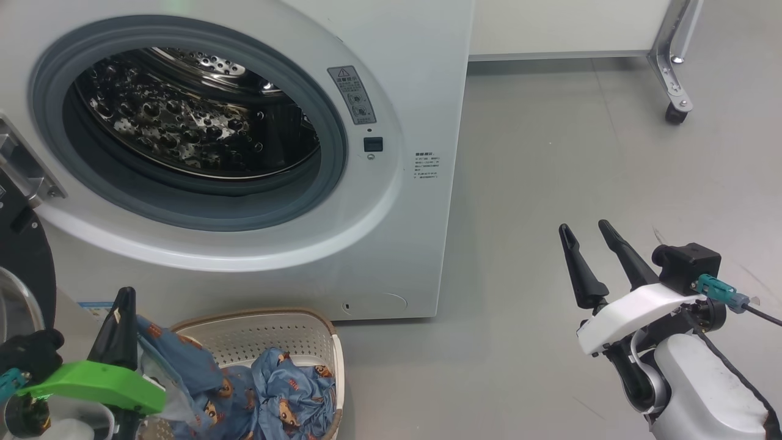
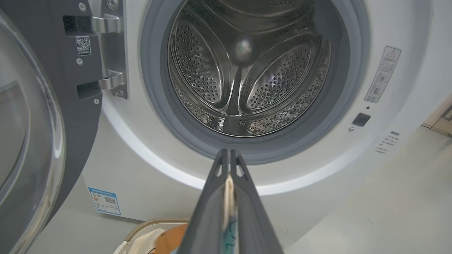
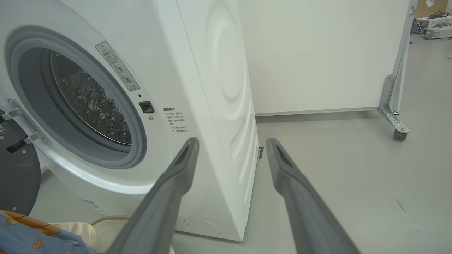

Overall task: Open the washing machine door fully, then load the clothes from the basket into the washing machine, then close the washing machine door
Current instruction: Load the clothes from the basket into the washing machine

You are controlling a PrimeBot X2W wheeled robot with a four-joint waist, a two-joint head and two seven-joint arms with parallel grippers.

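The washing machine (image 1: 421, 73) stands with its steel drum (image 1: 195, 116) exposed. Its door (image 1: 24, 263) hangs swung out at the far left, black rim and glass (image 2: 21, 134) toward me. Below the opening sits the basket (image 1: 275, 333), holding blue printed clothes (image 1: 293, 400). My left gripper (image 1: 126, 296) is shut on a blue garment (image 1: 177, 360) lifted over the basket's left end. In the left wrist view its fingers (image 2: 215, 197) pinch cloth and point at the drum's lower rim. My right gripper (image 1: 583, 226) hovers open over the floor, right of the machine, nothing between its fingers (image 3: 176, 176).
Grey floor (image 1: 580, 153) stretches open to the right of the machine. A white panel on a metal leg with a caster (image 1: 675, 113) stands at the back right. A blue label (image 2: 105, 201) sits low on the machine's front, above the basket rim (image 2: 155, 223).
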